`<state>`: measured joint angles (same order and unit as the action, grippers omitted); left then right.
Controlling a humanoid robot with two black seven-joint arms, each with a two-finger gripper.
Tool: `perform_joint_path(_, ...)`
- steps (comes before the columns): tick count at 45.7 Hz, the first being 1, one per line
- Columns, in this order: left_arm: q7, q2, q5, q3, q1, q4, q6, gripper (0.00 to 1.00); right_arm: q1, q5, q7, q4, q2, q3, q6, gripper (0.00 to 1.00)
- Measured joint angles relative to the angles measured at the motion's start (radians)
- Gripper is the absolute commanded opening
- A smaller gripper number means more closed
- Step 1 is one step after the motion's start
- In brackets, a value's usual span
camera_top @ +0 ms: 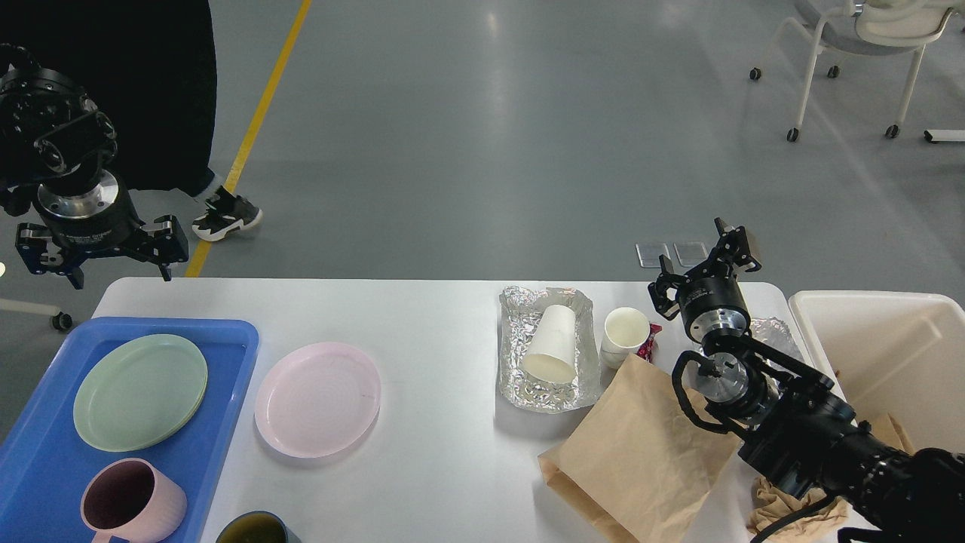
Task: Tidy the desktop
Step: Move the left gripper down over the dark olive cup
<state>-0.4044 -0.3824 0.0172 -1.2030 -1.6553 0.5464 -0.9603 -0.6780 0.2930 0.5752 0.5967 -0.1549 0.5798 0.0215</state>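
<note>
The white desktop [445, 332] carries a pink plate [317, 400], a foil tray [519, 381] with a white paper cup [552, 343] lying in it, an upright paper cup [626, 332], a red wrapper [650, 344] and a brown paper bag [641, 452]. My left gripper [102, 260] hangs open and empty, fingers pointing down, above the table's far left corner. My right gripper [701, 260] stands open and empty, just right of the upright cup and behind the bag.
A blue tray [234, 335] at the left holds a green plate [140, 392] and a pink mug [128, 501]; a dark cup [256, 528] stands at the front edge. A cream bin [889, 354] sits at the right, crumpled paper [791, 505] beside it. A person [151, 90] stands far left.
</note>
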Motion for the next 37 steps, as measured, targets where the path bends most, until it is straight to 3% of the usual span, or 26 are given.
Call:
perform_joint_path(15,0.008,0.038,-0.001,0.024,-0.002,0.127,0.0,0.97,0.0,0.0,0.0,0.0,0.0,0.0,0.0,1.0)
perform_joint_path(29,0.003,0.055,0.001,0.097,-0.017,0.367,0.0,0.97,0.0,0.0,0.0,0.0,0.0,0.0,0.0,1.0)
perform_joint_path(37,0.003,0.059,0.0,0.169,0.038,0.398,0.0,0.97,0.0,0.0,0.0,0.0,0.0,0.0,0.0,1.0)
